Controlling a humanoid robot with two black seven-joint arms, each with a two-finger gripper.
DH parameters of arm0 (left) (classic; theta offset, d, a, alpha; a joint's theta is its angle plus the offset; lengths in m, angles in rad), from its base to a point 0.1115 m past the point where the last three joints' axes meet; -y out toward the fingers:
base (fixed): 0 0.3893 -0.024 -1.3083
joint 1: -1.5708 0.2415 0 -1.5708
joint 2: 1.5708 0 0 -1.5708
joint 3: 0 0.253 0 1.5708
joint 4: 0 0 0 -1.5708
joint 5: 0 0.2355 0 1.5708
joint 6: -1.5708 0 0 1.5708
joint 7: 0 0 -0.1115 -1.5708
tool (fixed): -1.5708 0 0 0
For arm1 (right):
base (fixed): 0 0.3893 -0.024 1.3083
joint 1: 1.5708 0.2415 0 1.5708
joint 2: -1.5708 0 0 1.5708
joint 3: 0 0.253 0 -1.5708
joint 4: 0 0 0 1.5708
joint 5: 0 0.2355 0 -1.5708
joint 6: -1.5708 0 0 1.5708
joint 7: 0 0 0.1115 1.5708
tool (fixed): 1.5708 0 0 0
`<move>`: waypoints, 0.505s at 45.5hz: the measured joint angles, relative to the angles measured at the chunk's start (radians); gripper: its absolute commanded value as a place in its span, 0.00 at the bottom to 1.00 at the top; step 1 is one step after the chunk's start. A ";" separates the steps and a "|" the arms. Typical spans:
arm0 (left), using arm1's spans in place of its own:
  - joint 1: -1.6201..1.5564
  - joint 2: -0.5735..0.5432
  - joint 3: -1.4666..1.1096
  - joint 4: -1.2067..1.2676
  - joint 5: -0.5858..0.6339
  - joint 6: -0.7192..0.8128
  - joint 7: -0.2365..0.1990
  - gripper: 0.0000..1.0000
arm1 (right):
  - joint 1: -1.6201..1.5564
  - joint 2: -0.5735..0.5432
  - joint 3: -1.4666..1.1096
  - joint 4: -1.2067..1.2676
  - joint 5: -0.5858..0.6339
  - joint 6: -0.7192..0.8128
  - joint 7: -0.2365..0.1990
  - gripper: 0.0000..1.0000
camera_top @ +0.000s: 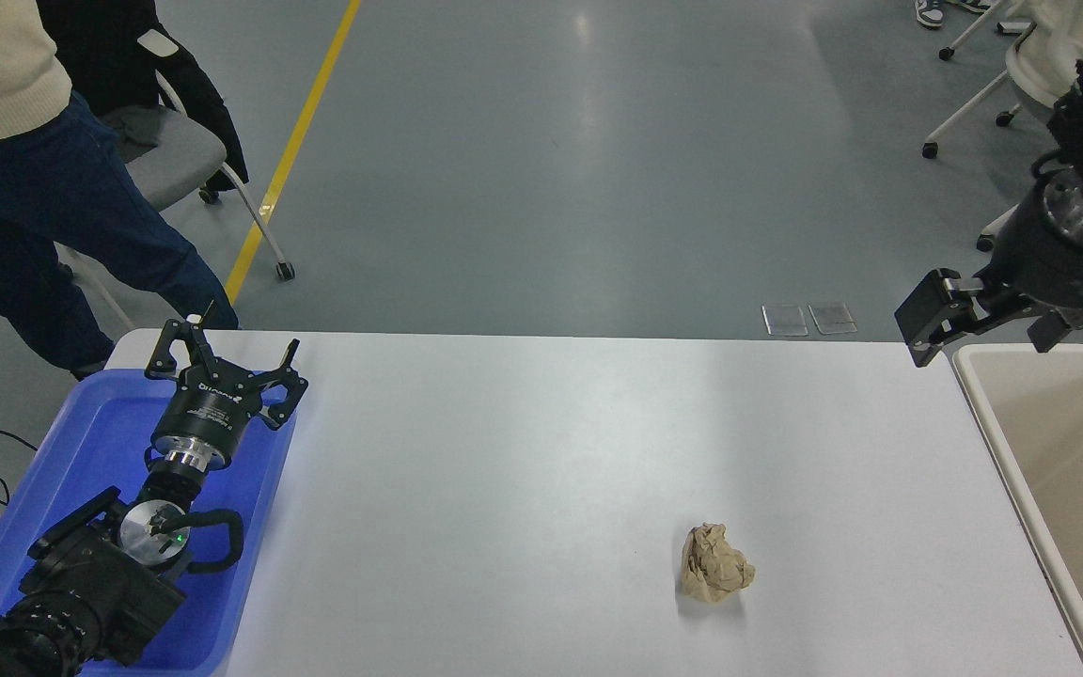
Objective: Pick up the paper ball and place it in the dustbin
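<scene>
Right now the crumpled tan-brown paper ball [714, 563] sits alone on the flat white table [541, 451], near the front edge and a bit to the right of the middle. Nothing touches it. It is lumpy and nearly round, so it has no real long side, and I think a grab from most angles would do.

To its right stands the big cream plastic dustbin [988, 428], a tub with a thick rounded rim. The ball and the bin are near each other but not touching.

Up past the far right corner of the table hangs the black right gripper [929, 324], just by the bin's far corner. From there the ball lies toward the camera and a little to the left, and lower down. Both blocky black fingers of this gripper show, spread apart, so I can tell it is wide open. It holds nothing that I can see.

Far away on the left, the black left gripper [222, 362] rests over a shallow blue plastic tray [95, 442] with its fingers spread wide and empty. It is well apart from the ball. So the right arm looks like the nearer one, and I guess it has to reach down and back toward the ball first
</scene>
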 measured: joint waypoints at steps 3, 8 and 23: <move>0.000 0.000 0.000 0.000 0.000 0.000 0.000 1.00 | 0.001 0.000 0.000 0.000 0.000 0.000 0.000 1.00; 0.000 0.000 0.000 0.000 -0.001 0.000 0.000 1.00 | 0.003 0.001 0.000 0.000 0.000 0.000 0.000 1.00; 0.000 0.000 0.000 0.000 -0.001 0.000 -0.001 1.00 | 0.006 0.001 -0.001 0.000 0.000 0.000 0.000 1.00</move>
